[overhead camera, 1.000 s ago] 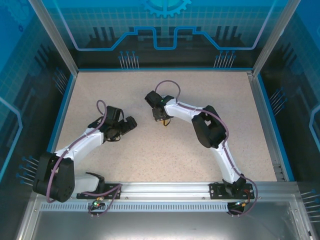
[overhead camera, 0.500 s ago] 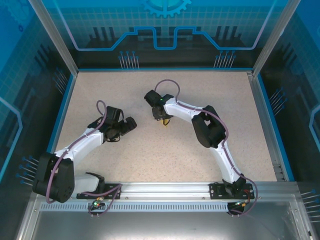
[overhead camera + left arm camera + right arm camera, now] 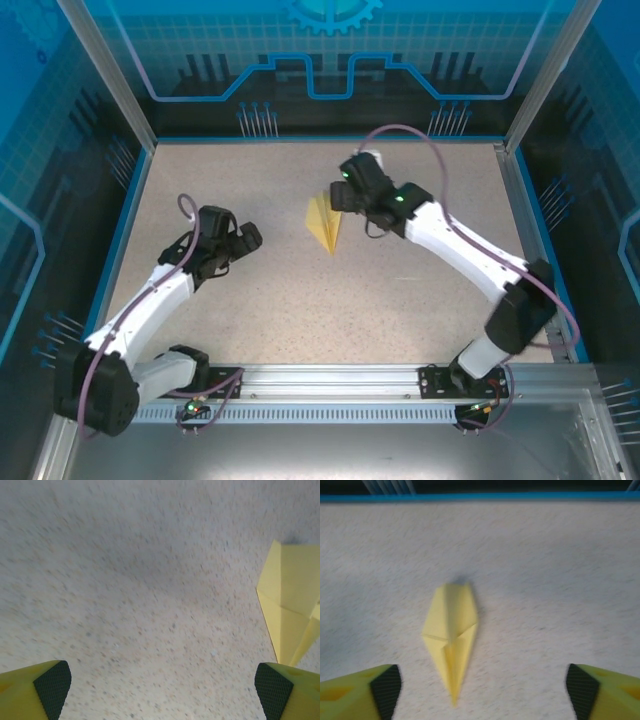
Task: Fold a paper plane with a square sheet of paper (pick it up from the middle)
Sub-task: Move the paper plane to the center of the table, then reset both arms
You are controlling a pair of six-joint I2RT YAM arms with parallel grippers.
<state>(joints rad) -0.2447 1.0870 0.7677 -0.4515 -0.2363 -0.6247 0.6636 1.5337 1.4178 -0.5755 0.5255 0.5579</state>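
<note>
The square sheet of paper is folded into a narrow pale yellow paper plane (image 3: pixel 325 222) that lies flat on the speckled table near its middle, nose toward the arms' bases. In the right wrist view the paper plane (image 3: pixel 451 640) lies ahead of my right gripper (image 3: pixel 482 692), whose jaws stand wide open with nothing between them. My right gripper (image 3: pixel 338 197) hovers just behind and to the right of the plane. My left gripper (image 3: pixel 248 238) is open and empty, well to the plane's left. The left wrist view has the paper plane (image 3: pixel 292 610) at its right edge.
The table (image 3: pixel 300 310) is ringed by a blue rim (image 3: pixel 128 220) and transparent walls. The right arm's cable (image 3: pixel 410 130) loops above the back of the table. A metal rail (image 3: pixel 330 380) with both arm bases runs along the near edge.
My right gripper opened, let go of the paper plane and drew up and back to the right, uncovering it. The left arm pulled back a little to the left.
</note>
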